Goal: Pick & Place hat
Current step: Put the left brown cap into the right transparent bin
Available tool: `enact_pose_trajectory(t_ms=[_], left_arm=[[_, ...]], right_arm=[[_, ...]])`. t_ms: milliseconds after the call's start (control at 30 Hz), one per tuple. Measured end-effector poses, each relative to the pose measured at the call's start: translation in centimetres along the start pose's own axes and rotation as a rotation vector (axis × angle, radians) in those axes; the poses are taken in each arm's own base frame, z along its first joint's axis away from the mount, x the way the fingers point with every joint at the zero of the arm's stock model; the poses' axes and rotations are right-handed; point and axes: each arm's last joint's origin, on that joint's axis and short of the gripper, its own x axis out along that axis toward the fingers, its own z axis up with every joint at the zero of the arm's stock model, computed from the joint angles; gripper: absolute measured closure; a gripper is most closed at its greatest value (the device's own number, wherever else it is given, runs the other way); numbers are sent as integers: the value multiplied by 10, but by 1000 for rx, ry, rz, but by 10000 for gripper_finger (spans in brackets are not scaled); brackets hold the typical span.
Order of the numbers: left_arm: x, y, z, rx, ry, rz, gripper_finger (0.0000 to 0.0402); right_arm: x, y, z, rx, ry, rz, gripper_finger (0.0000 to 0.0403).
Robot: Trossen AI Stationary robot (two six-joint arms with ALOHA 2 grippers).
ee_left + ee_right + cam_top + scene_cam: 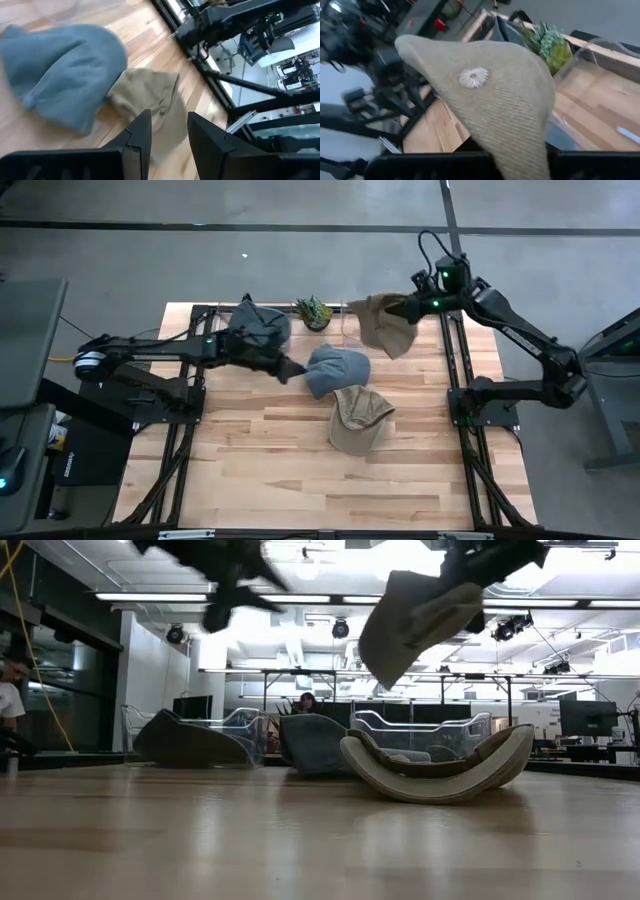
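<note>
From above, my right gripper (408, 307) is clamped on the tan hat (385, 326) at the table's far right edge; the hat hangs clear of the wood, its long axis running from my fingers out toward the table's middle. My left gripper (296, 368) hovers beside the grey-blue cap (335, 370), which lies just behind a khaki cap (358, 420) on the wooden table (300, 470). A dark grey hat (259, 327) and a small potted plant (314, 311) sit along the far edge.

From table height, the tan hat (420, 620) hangs tilted with its low end down and left, high above the boards. Below lie the khaki cap (440, 775), the grey-blue cap, the dark hat (185, 743) and clear bins (425, 730), in a bright hall with ceiling lights. Both arms are cut off at the top.

Past my left fingers (137, 137), which stand parted and empty, the khaki cap overlaps the grey-blue cap.

At my right wrist, the tan hat (495, 95) covers my fingers partly; its crown button faces the camera, and the plant (550, 45) shows beyond.
</note>
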Motion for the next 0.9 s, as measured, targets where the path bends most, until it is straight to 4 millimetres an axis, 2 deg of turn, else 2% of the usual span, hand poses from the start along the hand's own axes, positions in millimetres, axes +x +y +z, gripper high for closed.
enact_pose_trajectory(t_ms=[200,400,700,900], left_arm=[[-35,8,-14,14,-92,-139,296],[-57,18,-28,26,-159,-248,296],[-76,39,-48,-10,-235,-367,296],[-79,47,-56,-13,-219,-380,296]], right_arm=[[17,-15,18,79,-53,61,403],[31,-32,26,170,-66,59,403],[44,-62,32,289,-60,17,403],[56,-76,31,353,-41,-8,403]])
